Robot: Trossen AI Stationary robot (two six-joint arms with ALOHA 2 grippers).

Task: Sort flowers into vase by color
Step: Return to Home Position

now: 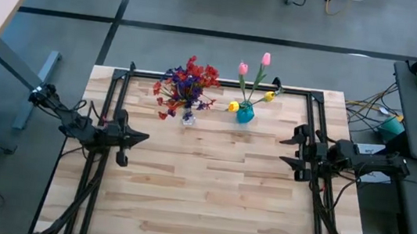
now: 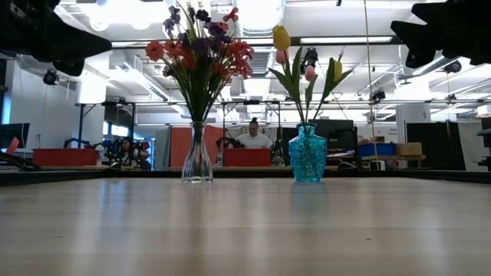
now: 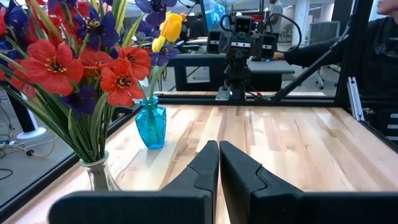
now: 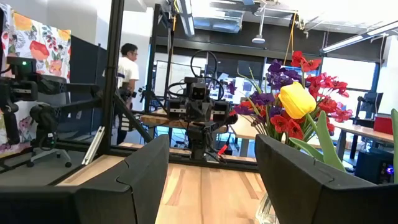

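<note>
Red and purple flower clusters (image 1: pixel 187 85) stand with their stems in a clear glass vase (image 2: pixel 197 157) near the table's far edge. To its right, pink and yellow tulip buds (image 1: pixel 254 79) stand in a blue glass vase (image 1: pixel 245 112), also seen in the low view (image 2: pixel 307 155). My left gripper (image 1: pixel 142 135) hovers shut at the table's left side, above the wood. My right gripper (image 1: pixel 285 151) hovers open at the right side. In the left wrist view the red flowers (image 3: pixel 81 62) and blue vase (image 3: pixel 151 126) are close ahead.
Black frame rails (image 1: pixel 220 81) run along the table's far edge and both sides. The bare wooden top (image 1: pixel 208 188) stretches between the arms and toward the near edge. People sit and stand in the room beyond (image 2: pixel 253 136).
</note>
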